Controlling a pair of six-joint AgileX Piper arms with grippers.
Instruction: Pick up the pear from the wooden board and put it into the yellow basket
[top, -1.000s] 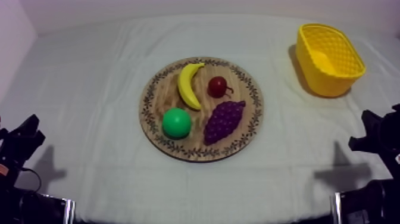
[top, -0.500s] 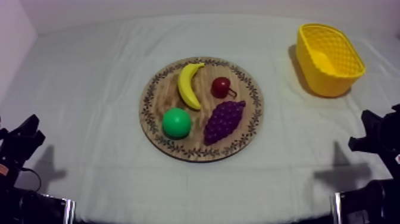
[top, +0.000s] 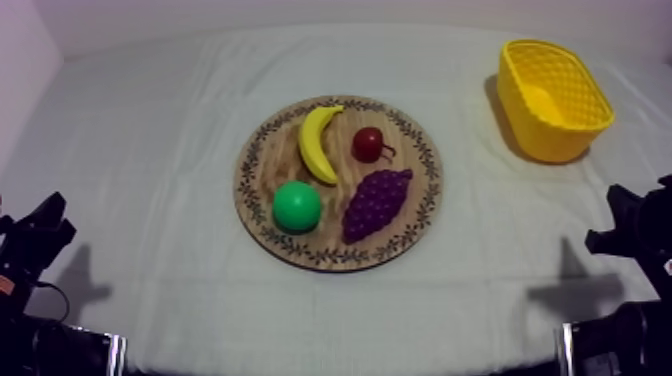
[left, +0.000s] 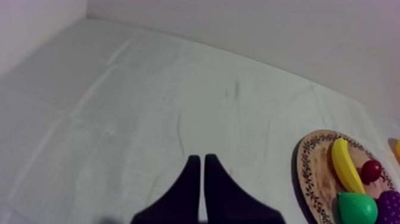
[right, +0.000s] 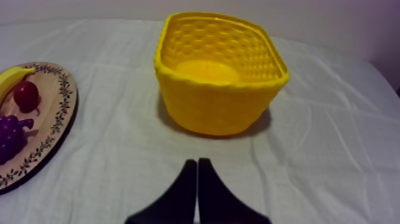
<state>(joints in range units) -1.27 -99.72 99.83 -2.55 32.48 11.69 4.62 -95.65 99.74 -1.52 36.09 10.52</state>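
From above, the pear (top: 297, 207) lies on the wooden board (top: 268, 165), well apart from the yellow basket (top: 550, 140); in the left wrist view, the left pincer (left: 199, 182) is closed and empty; in the right wrist view, the right pincer (right: 196, 179) likewise, facing the basket; picking seems unstarted, next needing an opened reach to the pear.

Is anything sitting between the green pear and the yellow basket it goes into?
Yes: the grapes and the small red fruit lie on the board beside the pear, toward the basket; lifting it should clear them.

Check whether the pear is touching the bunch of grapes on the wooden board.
Apart. The top view shows a strip of bare wooden board between the pear and the bunch of grapes.
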